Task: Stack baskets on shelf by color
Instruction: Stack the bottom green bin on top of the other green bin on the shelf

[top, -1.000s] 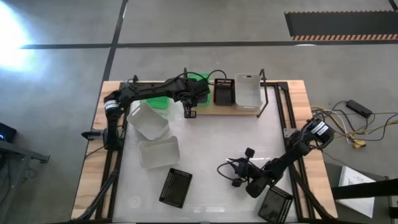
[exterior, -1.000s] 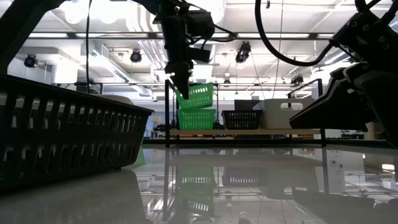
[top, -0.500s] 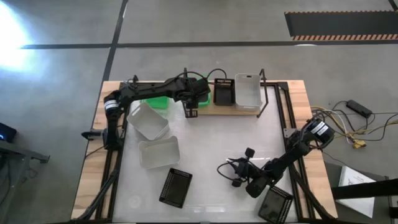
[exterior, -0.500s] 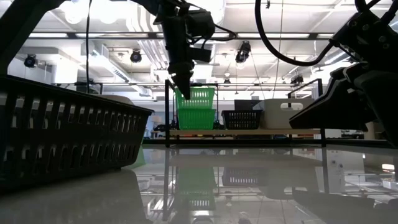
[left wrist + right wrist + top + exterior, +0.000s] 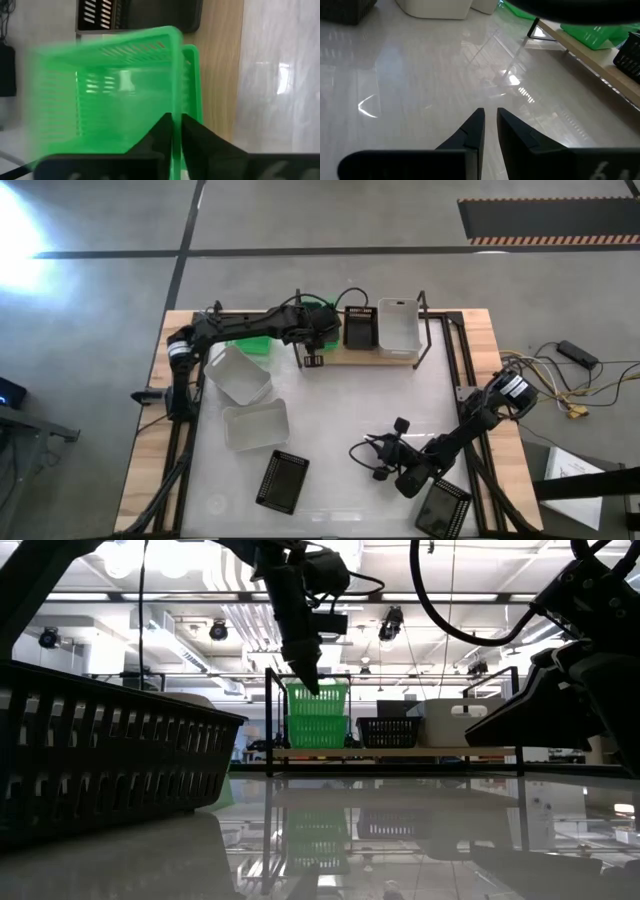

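At the shelf's (image 5: 365,358) nine o'clock end, the left gripper (image 5: 309,680) hovered just above the green baskets (image 5: 317,715), its jaws nearly closed around the top basket's rim, though whether it still gripped is unclear. A second earlier that basket hung tilted above its mate; now it sat nested and level, but another green basket still lay on the table. At five o'clock on the table, the right gripper (image 5: 489,125) waited, almost closed and empty, near a black basket (image 5: 443,507).
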### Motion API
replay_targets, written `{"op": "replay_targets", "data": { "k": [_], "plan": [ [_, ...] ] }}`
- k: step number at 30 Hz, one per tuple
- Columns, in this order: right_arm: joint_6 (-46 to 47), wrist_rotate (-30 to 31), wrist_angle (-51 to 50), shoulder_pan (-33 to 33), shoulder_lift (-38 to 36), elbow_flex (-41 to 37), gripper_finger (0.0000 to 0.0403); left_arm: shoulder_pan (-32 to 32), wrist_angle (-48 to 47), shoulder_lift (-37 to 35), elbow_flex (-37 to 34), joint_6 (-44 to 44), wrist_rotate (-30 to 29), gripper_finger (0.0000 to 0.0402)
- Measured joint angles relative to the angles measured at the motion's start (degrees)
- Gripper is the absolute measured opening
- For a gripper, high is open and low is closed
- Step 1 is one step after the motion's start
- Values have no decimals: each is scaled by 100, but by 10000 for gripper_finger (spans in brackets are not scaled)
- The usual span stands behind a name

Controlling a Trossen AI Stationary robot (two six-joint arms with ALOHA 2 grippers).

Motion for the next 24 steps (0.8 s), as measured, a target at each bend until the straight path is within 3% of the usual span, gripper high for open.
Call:
{"op": "replay_targets", "data": {
  "k": [7, 16, 24],
  "plan": [
    [0, 0, -1, 0, 0, 0, 43, -92, 58, -4, -7, 21, -367, 3],
    [0, 0, 0, 0, 0, 1, 43, -92, 142, 9, -176, -35, -141, 3],
    [1, 0, 13, 0, 0, 2, 43, -92, 265, 20, -419, -44, -93, 39]
  ]
}}
